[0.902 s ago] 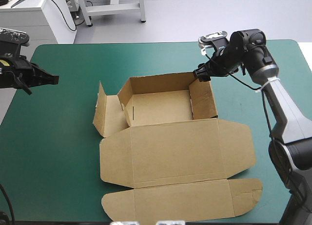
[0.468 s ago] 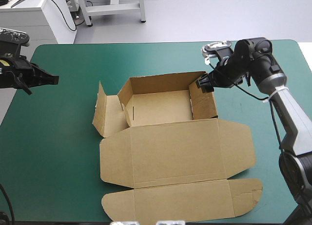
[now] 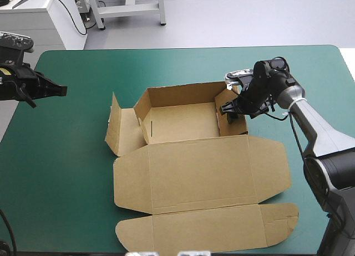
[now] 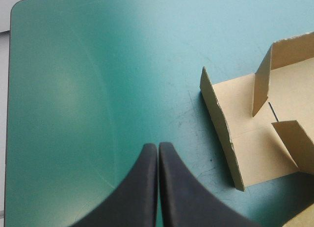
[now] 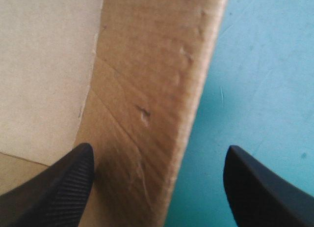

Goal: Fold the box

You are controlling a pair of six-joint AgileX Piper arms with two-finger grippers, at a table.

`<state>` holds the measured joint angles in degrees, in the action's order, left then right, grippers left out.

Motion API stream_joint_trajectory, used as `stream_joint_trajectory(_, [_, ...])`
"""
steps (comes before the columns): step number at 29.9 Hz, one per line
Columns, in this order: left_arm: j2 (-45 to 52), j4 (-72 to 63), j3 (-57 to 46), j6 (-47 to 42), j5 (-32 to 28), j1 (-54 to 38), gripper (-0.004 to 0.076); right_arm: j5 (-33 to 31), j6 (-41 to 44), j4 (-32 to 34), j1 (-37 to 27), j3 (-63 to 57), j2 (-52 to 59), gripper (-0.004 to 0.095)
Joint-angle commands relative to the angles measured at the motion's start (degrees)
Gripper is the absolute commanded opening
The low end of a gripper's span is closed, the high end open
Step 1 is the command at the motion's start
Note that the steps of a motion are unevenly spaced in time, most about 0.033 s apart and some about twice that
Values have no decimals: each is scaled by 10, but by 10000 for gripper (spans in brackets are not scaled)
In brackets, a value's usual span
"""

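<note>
Now at the right wall [image 5: 147, 79] — box [image 3: 183, 123] half formed.
It sat mid-table, part raised, lid [image 3: 194, 167] flat toward the near edge. The right gripper [image 5: 159, 149] stood wide open astride the right wall, holding nothing; the left gripper [image 4: 157, 146] was closed and empty over bare teal-green cover [image 4: 73, 89]. Board looked light, stiff, easily creased — best pinched at the wall's top edge, near a fold.

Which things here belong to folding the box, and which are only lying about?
For the job:
- box
- right gripper, open astride its right wall

Only there:
- left gripper, shut, away from the box
- teal-green table cover
</note>
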<state>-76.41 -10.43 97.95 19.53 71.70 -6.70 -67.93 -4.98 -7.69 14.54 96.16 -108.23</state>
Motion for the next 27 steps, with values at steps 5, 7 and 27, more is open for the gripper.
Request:
stream_joint_trajectory(5, [15,-14,17,-2,1,-1,-8,35,1,-4,-1,13,23,631])
stream_joint_trajectory(7, [15,-14,17,-2,1,-1,-8,36,1,-4,-1,13,20,558])
stream_joint_trajectory(27, [15,-37,17,-1,5,-1,-8,-34,-19,1,-1,70,4,-15])
